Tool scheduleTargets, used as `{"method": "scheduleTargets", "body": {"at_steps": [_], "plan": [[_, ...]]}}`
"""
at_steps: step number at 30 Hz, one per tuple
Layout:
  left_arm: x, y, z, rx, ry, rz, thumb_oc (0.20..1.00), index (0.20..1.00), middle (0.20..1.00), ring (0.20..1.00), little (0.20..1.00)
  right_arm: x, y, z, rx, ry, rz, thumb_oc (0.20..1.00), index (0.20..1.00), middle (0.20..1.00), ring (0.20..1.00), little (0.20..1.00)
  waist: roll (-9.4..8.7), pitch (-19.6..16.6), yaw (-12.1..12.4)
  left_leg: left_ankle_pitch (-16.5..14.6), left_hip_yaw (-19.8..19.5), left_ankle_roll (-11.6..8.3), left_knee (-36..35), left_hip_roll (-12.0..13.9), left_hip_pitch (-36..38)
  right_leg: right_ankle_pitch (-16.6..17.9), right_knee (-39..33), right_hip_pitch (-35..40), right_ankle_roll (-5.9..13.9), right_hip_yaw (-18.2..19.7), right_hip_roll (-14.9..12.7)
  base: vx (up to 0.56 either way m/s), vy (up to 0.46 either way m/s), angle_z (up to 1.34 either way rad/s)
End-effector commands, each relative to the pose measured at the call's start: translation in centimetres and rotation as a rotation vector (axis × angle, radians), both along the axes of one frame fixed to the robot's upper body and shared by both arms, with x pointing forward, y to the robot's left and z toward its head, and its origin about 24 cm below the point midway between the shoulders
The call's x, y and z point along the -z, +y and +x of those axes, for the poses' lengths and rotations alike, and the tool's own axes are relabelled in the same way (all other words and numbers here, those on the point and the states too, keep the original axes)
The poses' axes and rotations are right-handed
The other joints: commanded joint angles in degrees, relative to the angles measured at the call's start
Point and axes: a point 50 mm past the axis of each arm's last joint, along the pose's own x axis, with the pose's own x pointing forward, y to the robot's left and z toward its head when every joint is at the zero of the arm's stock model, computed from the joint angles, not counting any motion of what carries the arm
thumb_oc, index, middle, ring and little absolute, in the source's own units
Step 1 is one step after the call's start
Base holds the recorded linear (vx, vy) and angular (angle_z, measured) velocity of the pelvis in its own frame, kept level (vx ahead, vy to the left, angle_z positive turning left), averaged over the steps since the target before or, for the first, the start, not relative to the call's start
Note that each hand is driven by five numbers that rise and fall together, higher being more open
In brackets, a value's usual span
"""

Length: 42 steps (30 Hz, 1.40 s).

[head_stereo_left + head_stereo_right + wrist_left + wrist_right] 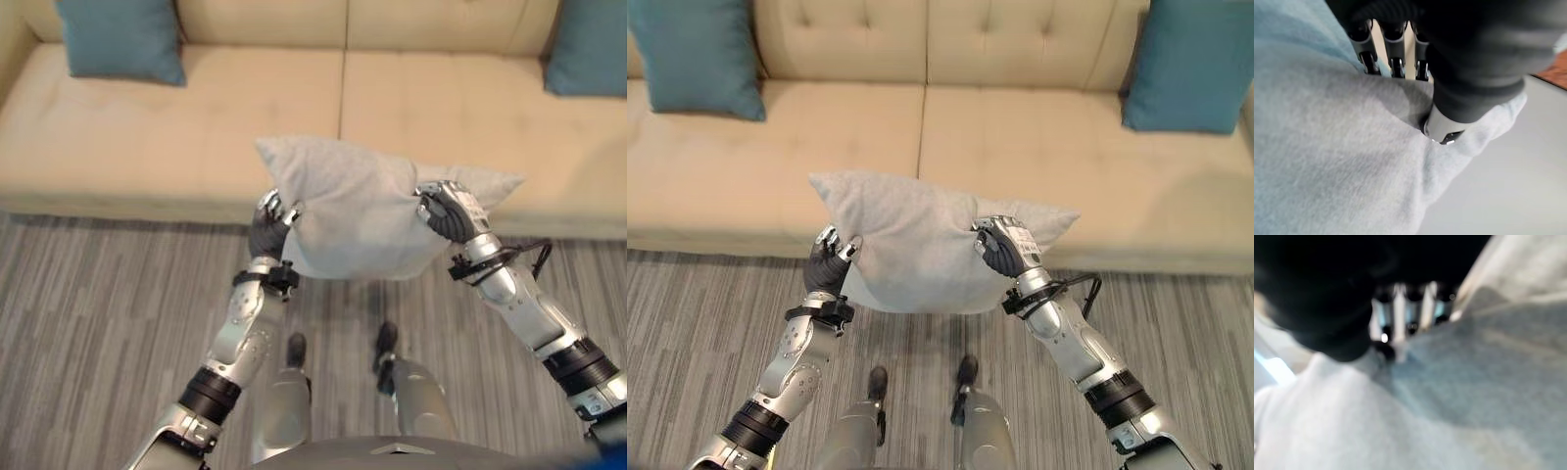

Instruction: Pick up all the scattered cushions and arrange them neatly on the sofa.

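A beige sofa (1019, 166) is standing on a grey striped floor (686, 323). One teal cushion (696, 54) is leaning against the sofa's backrest at its left end, and another teal cushion (1190, 64) is leaning at its right end.

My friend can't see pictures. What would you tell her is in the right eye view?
A robot holds a soft light-grey square cushion up in front of a beige tufted sofa, its left hand and right hand gripping opposite sides. Two teal cushions, one at the left end and one at the right end, lean against the sofa's back above a grey striped floor.
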Motion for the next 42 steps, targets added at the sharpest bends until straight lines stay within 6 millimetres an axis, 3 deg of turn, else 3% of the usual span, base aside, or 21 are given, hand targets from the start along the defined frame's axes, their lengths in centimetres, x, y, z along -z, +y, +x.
{"method": "scheduleTargets", "body": {"at_steps": [1, 4, 5, 6, 8, 13, 16, 18, 20, 21, 23, 24, 25, 26, 31, 34, 37, 39, 40, 41, 42], "plan": [[-2.3, -2.9, -0.3, 0.156, -0.157, 0.013, 0.200, 0.200, 0.200, 0.200, 0.200, -3.8, 1.7, -0.4, -0.091, -0.179, 0.133, 0.200, 0.200, 0.200, 0.200, 0.200, -2.51, -4.36, -0.33, 0.98, 1.07, -0.57, 7.39, -2.42, -4.72, -7.40, -2.98, 7.49, 1.05, 1.86, 1.43, 0.00, 0.000, 0.00], [-2.3, -2.9, -0.3, 0.156, -0.157, 0.013, 0.200, 0.200, 0.200, 0.200, 0.200, -3.8, 1.7, -0.4, -0.091, -0.179, 0.133, 0.200, 0.200, 0.200, 0.200, 0.200, -2.51, -4.35, -0.33, 0.97, 1.06, -0.57, 7.39, -2.42, -4.71, -7.40, -2.99, 7.51, 1.05, 1.86, 1.44, 0.02, -0.003, 0.01], [-2.0, -2.7, -0.5, 0.149, -0.147, 0.013, 0.200, 0.200, 0.200, 0.200, 0.200, -3.8, 1.6, -0.4, -0.087, -0.177, 0.133, 0.200, 0.200, 0.200, 0.200, 0.200, -2.85, -4.86, -0.24, -0.11, 1.54, 0.09, 7.21, -3.19, -4.83, -7.32, -3.89, 8.49, 1.16, 1.94, 1.40, 0.50, 0.097, -0.03], [-0.4, -2.4, -0.9, 0.136, -0.072, 0.035, 0.200, 0.200, 0.200, 0.200, 0.200, -3.6, 0.8, 0.0, -0.040, -0.158, 0.145, 0.200, 0.200, 0.200, 0.200, 0.200, -3.69, -8.08, 2.05, 2.08, 7.39, 2.92, 0.38, -5.35, -8.40, -7.47, -9.15, 16.76, 2.62, 3.71, 3.79, 0.50, 0.097, -0.06], [0.0, -2.2, -1.2, 0.136, -0.054, 0.034, 0.200, 0.200, 0.200, 0.200, 0.200, -3.5, 0.7, -0.1, -0.038, -0.154, 0.144, 0.200, 0.200, 0.200, 0.200, 0.200, -3.96, -8.47, 2.55, 2.04, 7.01, 3.29, -0.44, -5.64, -6.88, -7.49, -9.59, 17.77, 3.16, 4.45, 3.72, 0.36, 0.109, -0.38], [0.7, -2.3, -2.0, 0.168, -0.027, 0.055, 0.200, 0.200, 0.200, 0.200, 0.200, -2.8, 0.7, -0.1, -0.040, -0.114, 0.129, 0.200, 0.200, 0.200, 0.200, 0.200, -4.99, -9.90, 3.01, -0.87, 9.00, 5.45, -0.18, -5.99, -2.14, -7.13, -7.13, 19.54, 5.59, 6.55, 0.79, 0.24, 0.175, -0.55], [0.8, -2.2, -2.3, 0.178, -0.023, 0.054, 0.200, 0.200, 0.200, 0.200, 0.200, -2.5, 1.1, -0.1, -0.053, -0.102, 0.122, 0.200, 0.200, 0.200, 0.200, 0.200, -5.37, -9.41, 3.77, -3.38, 9.80, 7.79, 0.59, -6.97, -0.07, -3.37, 1.29, 16.79, 8.13, 7.98, -1.64, 0.11, 0.170, -0.52], [0.9, -1.8, -2.5, 0.173, -0.020, 0.054, 0.200, 0.200, 0.200, 0.200, 0.200, -2.4, 1.7, 0.0, -0.071, -0.092, 0.125, 0.200, 0.200, 0.200, 0.200, 0.200, -4.53, -8.40, 3.70, -3.52, 10.04, 9.81, -0.75, -6.85, 1.72, 2.37, 11.54, 11.21, 10.02, 8.69, -3.24, 0.12, 0.246, -0.36], [0.9, -1.6, -2.6, 0.169, -0.018, 0.059, 0.200, 0.200, 0.200, 0.200, 0.200, -2.4, 2.0, 0.0, -0.085, -0.086, 0.131, 0.200, 0.200, 0.200, 0.200, 0.200, -4.24, -8.03, 3.70, -3.59, 10.25, 10.16, -1.89, -6.69, 3.10, 3.01, 14.63, 8.93, 10.42, 8.79, -3.54, 0.11, 0.153, -0.28], [0.9, -1.5, -2.5, 0.166, -0.021, 0.062, 0.200, 0.200, 0.200, 0.200, 0.200, -2.3, 1.9, -0.1, -0.084, -0.084, 0.136, 0.200, 0.200, 0.200, 0.200, 0.200, -3.63, -7.82, 3.17, -3.96, 9.29, 10.33, -3.68, -6.76, 5.40, 1.81, 15.55, 6.03, 9.24, 8.81, -2.68, 0.16, 0.107, -0.24], [0.9, -1.5, -2.5, 0.166, -0.025, 0.059, 0.200, 0.200, 0.200, 0.200, 0.200, -2.3, 1.8, -0.2, -0.081, -0.084, 0.137, 0.200, 0.200, 0.200, 0.200, 0.200, -3.56, -7.67, 2.68, -4.05, 8.71, 10.26, -4.38, -6.96, 6.37, 0.76, 14.77, 4.97, 8.89, 9.17, -1.88, 0.15, 0.070, -0.11], [0.8, -1.6, -2.5, 0.169, -0.029, 0.059, 0.200, 0.200, 0.200, 0.200, 0.200, -2.4, 1.6, -0.2, -0.078, -0.089, 0.141, 0.200, 0.200, 0.200, 0.200, 0.200, -3.50, -7.50, 2.04, -4.07, 8.19, 10.15, -5.07, -7.21, 7.35, -0.53, 12.78, 3.49, 8.16, 9.86, -0.13, 0.21, 0.015, 0.11], [0.7, -1.7, -2.5, 0.175, -0.035, 0.058, 0.200, 0.200, 0.200, 0.200, 0.200, -2.6, 1.4, -0.2, -0.074, -0.091, 0.156, 0.200, 0.200, 0.200, 0.200, 0.200, -4.06, -7.28, 1.32, -4.37, 7.34, 9.95, -6.17, -8.13, 8.82, -0.96, 6.11, 2.16, 7.68, 10.51, 1.37, 0.28, 0.003, 0.17], [0.8, -1.8, -2.4, 0.176, -0.032, 0.065, 0.200, 0.200, 0.200, 0.200, 0.200, -2.6, 1.3, -0.1, -0.074, -0.088, 0.166, 0.200, 0.200, 0.200, 0.200, 0.200, -4.60, -6.94, 0.88, -4.58, 6.77, 9.79, -6.75, -8.80, 9.88, -0.08, 1.26, 1.22, 7.56, 10.82, 2.07, 0.22, -0.016, 0.22], [1.1, -2.0, -2.3, 0.184, -0.023, 0.060, 0.200, 0.200, 0.200, 0.200, 0.200, -2.5, 1.0, 0.0, -0.066, -0.076, 0.167, 0.200, 0.200, 0.200, 0.200, 0.200, -5.28, -7.10, -0.19, -6.41, 3.88, 8.86, -8.37, -10.05, 13.47, 3.51, -7.94, 1.55, 8.22, 10.87, 3.00, 0.21, -0.034, 0.36], [1.2, -2.4, -2.3, 0.191, -0.020, 0.049, 0.200, 0.200, 0.200, 0.200, 0.200, -2.5, 0.6, -0.1, -0.054, -0.080, 0.169, 0.200, 0.200, 0.200, 0.200, 0.200, -5.39, -7.94, -0.42, -7.27, 3.41, 8.34, -8.05, -10.04, 13.91, 3.58, -7.83, 2.67, 7.46, 11.05, 3.35, 0.20, -0.075, 0.58], [1.4, -2.8, -2.5, 0.210, -0.012, 0.042, 0.200, 0.200, 0.200, 0.200, 0.200, -2.1, 0.1, -0.4, -0.041, -0.064, 0.172, 0.200, 0.200, 0.200, 0.200, 0.200, -5.18, -9.47, -0.82, -9.28, 2.62, 6.59, -6.70, -8.77, 15.27, 2.27, -7.95, 5.24, 6.30, 9.37, 3.51, 0.31, -0.156, 0.49], [1.6, -3.3, -2.6, 0.223, 0.001, 0.030, 0.200, 0.200, 0.200, 0.200, 0.200, -1.7, -0.6, -0.8, -0.028, -0.045, 0.186, 0.200, 0.200, 0.200, 0.200, 0.200, -5.43, -9.74, -1.47, -8.29, 3.14, 3.86, 1.66, -7.46, 13.52, 0.53, -7.86, 8.11, 4.75, 8.17, 3.90, 0.23, -0.161, 0.48], [1.6, -3.3, -2.6, 0.224, 0.001, 0.030, 0.200, 0.200, 0.200, 0.200, 0.200, -1.7, -0.6, -0.9, -0.027, -0.045, 0.187, 0.200, 0.200, 0.200, 0.200, 0.200, -5.36, -9.72, -1.57, -8.60, 3.00, 3.80, 2.33, -7.38, 13.18, 0.52, -7.87, 8.14, 4.70, 8.01, 3.96, 0.12, -0.137, 0.38], [1.6, -3.5, -2.6, 0.233, 0.002, 0.028, 0.200, 0.200, 0.200, 0.200, 0.200, -1.8, -0.8, -1.0, -0.031, -0.046, 0.193, 0.200, 0.200, 0.200, 0.200, 0.200, -5.98, -8.76, -1.37, -5.74, 3.39, 2.40, 12.91, -6.54, 8.08, -0.13, -8.55, 10.37, 3.43, 7.65, 3.87, 0.09, -0.124, 0.32], [1.7, -3.5, -2.7, 0.229, 0.005, 0.020, 0.200, 0.200, 0.200, 0.200, 0.200, -1.8, -0.9, -1.0, -0.030, -0.046, 0.198, 0.200, 0.200, 0.200, 0.200, 0.200, -6.34, -8.38, -1.12, -4.67, 4.17, 2.33, 15.75, -6.22, 6.21, -0.65, -8.95, 11.41, 2.91, 7.44, 3.79, 0.12, -0.155, 0.31]]}}
